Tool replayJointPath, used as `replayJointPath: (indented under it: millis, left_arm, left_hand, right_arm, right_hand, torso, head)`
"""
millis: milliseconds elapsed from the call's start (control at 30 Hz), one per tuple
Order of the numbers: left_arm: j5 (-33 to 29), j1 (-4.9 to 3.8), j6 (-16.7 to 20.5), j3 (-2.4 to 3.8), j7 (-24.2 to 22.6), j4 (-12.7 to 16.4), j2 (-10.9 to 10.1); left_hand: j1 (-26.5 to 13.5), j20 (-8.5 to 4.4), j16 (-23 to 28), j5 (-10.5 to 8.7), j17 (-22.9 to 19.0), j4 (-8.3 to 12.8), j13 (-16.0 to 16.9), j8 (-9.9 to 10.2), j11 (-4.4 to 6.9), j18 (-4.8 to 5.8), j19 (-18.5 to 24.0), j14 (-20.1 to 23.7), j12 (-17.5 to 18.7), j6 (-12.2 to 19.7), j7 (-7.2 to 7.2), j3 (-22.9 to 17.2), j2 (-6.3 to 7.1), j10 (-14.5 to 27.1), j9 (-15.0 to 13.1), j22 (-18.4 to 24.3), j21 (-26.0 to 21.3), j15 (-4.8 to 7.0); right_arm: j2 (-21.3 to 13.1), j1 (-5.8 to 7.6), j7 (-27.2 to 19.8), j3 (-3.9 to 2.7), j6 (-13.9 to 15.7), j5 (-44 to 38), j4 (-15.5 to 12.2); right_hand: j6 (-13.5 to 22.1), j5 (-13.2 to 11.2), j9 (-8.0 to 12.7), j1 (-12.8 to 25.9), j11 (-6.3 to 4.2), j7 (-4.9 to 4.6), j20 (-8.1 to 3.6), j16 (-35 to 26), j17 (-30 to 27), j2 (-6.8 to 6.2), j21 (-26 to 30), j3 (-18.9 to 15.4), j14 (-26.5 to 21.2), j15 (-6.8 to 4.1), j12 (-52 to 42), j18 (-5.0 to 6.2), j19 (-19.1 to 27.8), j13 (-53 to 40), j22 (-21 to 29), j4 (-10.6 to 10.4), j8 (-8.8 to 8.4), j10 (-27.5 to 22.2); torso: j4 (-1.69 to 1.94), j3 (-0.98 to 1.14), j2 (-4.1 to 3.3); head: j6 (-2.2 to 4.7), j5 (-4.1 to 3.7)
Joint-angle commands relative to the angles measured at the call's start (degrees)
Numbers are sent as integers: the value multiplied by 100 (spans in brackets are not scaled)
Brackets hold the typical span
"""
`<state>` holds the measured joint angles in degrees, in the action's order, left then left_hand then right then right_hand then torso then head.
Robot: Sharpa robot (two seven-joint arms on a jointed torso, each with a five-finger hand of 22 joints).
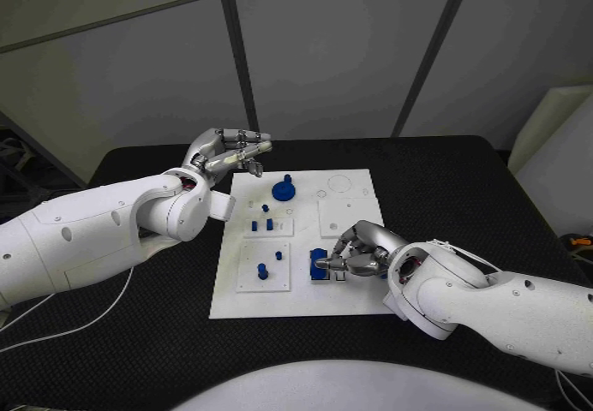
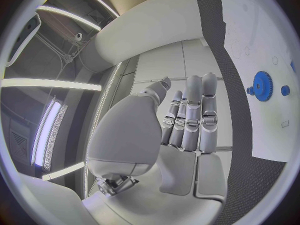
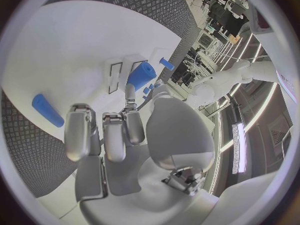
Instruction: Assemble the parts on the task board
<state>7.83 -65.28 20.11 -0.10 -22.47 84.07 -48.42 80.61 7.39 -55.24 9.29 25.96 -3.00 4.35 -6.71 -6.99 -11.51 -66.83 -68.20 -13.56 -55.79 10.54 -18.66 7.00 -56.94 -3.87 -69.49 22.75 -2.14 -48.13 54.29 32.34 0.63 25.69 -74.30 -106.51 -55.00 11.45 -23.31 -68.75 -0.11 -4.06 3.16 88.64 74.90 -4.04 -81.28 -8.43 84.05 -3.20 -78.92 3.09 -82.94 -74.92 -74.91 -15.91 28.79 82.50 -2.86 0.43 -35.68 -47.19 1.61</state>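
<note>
Lying across the middle of the black surface (image 1: 148, 163), the task board (image 1: 352, 295) carries the blue parts, and the right hand (image 1: 358, 248) sits at its near right. Its fingers (image 1: 336, 257) curl down onto a blue block (image 1: 319, 259), though whether they grip it I cannot tell. The left hand (image 1: 225, 151) hovers off the far left corner, fingers bent and grasping nothing, near the blue gear (image 1: 284, 188).

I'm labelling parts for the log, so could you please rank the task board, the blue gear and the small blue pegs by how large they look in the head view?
1. Task board, by far the largest.
2. Blue gear, near the board's far edge.
3. Small blue pegs on the board's left half; all are small, so I would not rank one above the other.
</note>
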Motion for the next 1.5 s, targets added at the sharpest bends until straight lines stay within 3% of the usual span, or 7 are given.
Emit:
replayJointPath:
  millis: [33,467,700,1067,1267,1367,1500]
  left_arm:
    - [-7,-7,-67,5,-30,5,2]
    - [-7,-7,-71,5,-27,4,10]
    - [-7,-7,-70,5,-28,-1,10]
    - [-7,-7,-67,5,-28,-6,14]
    - [-7,-7,-66,5,-27,-7,13]
    - [-7,-7,-66,5,-26,-7,12]
    - [-7,-7,-68,5,-25,-8,13]
  left_hand:
    - [30,33,-2,21,-7,1,-8,4,-1,110,12,25,-20,35,-22,44,-9,59,1,7,-31,-3]
    - [32,34,-5,21,-14,3,-9,6,-4,110,12,29,-32,43,-17,50,-9,71,2,10,-36,-4]
    - [32,34,-5,21,-14,3,-9,6,-4,110,12,29,-32,43,-17,50,-9,71,2,10,-36,-4]
    - [32,34,-5,21,-14,3,-9,6,-4,110,12,29,-32,43,-17,50,-9,71,2,10,-36,-4]
    - [32,34,-5,21,-14,3,-9,6,-4,110,12,29,-32,43,-17,50,-9,71,2,10,-36,-4]
    - [32,34,-5,21,-14,3,-9,6,-4,110,12,29,-32,43,-17,50,-9,71,2,10,-36,-4]
    - [32,34,-5,21,-14,3,-9,6,-4,110,12,29,-32,43,-17,50,-9,71,2,10,-36,-4]
  right_arm:
    - [0,7,-191,-2,63,-193,-23]
    - [142,8,-42,-2,-269,-358,163]
    - [163,8,-27,-2,-531,-643,182]
    - [85,7,101,-1,-371,-1209,192]
    - [81,6,-182,-1,-237,-1068,196]
    - [84,6,-419,-1,-114,-882,187]
    - [71,6,-617,0,72,-739,167]
  right_hand:
    - [-19,25,-24,-129,-13,21,-41,24,1260,4,-32,-8,542,-57,-15,-41,-21,-453,-475,70,33,12]
    - [-115,145,-137,-599,-59,73,-69,17,1249,167,-29,22,539,-93,-50,-40,-21,-511,-480,288,121,57]
    - [-217,-264,-235,-1177,-128,150,-118,32,1283,215,-38,204,546,-149,-110,-45,-30,-583,-500,653,196,111]
    - [-284,-234,-279,-1350,-166,194,-147,47,1319,270,-61,313,554,-179,-201,-53,-51,-674,-532,766,219,182]
    - [-291,-264,-300,-1123,-159,182,-155,50,1324,280,-70,260,555,-178,-211,-57,-60,-687,-546,624,215,196]
    - [-272,24,-335,-721,-148,173,-149,55,1335,275,-75,123,557,-168,-213,-59,-66,-696,-556,337,210,204]
    - [-266,259,-378,-544,-149,173,-148,62,1351,265,-87,-8,561,-171,-226,-62,-78,-715,-572,180,223,216]
  torso:
    - [1,-3,1]
    - [14,-7,-4]
    - [0,-4,-5]
    - [7,-5,-1]
    - [10,-4,1]
    - [4,-5,-3]
    - [-1,-4,-4]
  head:
    - [-5,-10]
    - [-17,-2]
    - [-35,0]
    - [-45,-18]
    - [-38,-5]
    - [-36,3]
    - [-32,5]
